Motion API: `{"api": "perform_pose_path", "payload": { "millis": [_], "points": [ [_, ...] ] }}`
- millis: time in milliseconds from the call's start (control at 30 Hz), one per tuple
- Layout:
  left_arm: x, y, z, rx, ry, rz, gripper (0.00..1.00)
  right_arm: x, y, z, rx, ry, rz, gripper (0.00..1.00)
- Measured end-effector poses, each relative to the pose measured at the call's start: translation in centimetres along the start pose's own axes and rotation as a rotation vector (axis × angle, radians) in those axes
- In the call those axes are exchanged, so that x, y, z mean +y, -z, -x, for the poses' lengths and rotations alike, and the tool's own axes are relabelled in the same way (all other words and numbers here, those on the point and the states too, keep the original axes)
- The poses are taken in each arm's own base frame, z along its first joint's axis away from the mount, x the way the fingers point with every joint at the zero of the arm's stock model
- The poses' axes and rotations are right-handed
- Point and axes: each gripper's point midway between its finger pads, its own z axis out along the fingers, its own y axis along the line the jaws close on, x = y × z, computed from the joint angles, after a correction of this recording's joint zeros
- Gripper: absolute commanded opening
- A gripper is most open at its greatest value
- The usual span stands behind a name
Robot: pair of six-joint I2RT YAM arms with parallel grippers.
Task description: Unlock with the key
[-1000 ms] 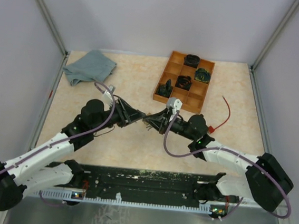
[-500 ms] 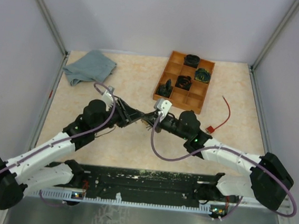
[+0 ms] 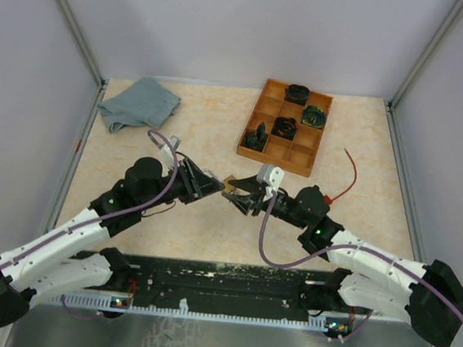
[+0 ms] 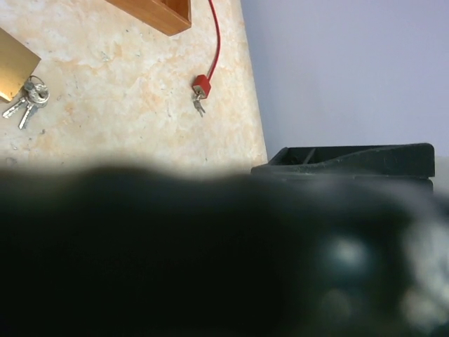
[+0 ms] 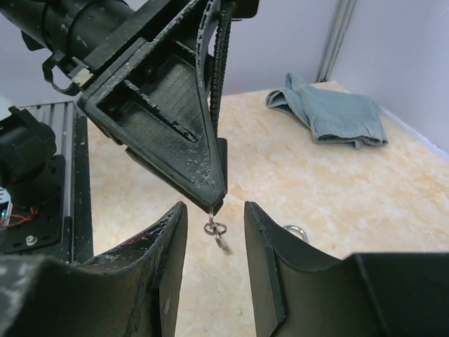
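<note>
The brass padlock [image 4: 10,63] is held above the table [image 4: 126,133] between the tips of the two grippers, and a bunch of keys [image 4: 27,98] is seen just beside its corner. The left gripper [image 5: 216,200] is found with its two fingers partly open, and a small ring [image 5: 216,228] is seen just below its tips. From the right wrist view it is seen that this ring is hung from something pinched there. The right gripper [image 3: 239,197] is found moderately open and nothing is gripped by it. Its fingers are placed on both sides of the ring, tip to tip with the left gripper. This is judged as a preparation for taking over the keys or for steadying the padlock while a key is inserted. The unlocking itself is judged as not yet done.
</note>
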Motion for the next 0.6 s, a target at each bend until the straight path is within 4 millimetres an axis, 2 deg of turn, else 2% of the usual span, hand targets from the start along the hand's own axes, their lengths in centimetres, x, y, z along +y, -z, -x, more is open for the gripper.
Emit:
{"api": "perform_pose_path", "payload": {
  "millis": [300, 533, 600],
  "points": [
    [0.5, -0.1, -0.5, 0.026, 0.004, 0.015, 0.0, 0.6, 0.4, -2.4, 0.017, -0.008, 0.023, 0.37],
    [0.4, -0.3, -1.1, 0.056, 0.019, 0.008, 0.0, 0.6, -0.5, -3.0, -0.005, -0.017, 0.033, 0.24],
    [0.3, -0.3, -1.1, 0.06, 0.021, 0.006, 0.0, 0.7, -0.6, -3.1, -0.009, -0.018, 0.039, 0.17]
  ]
}}
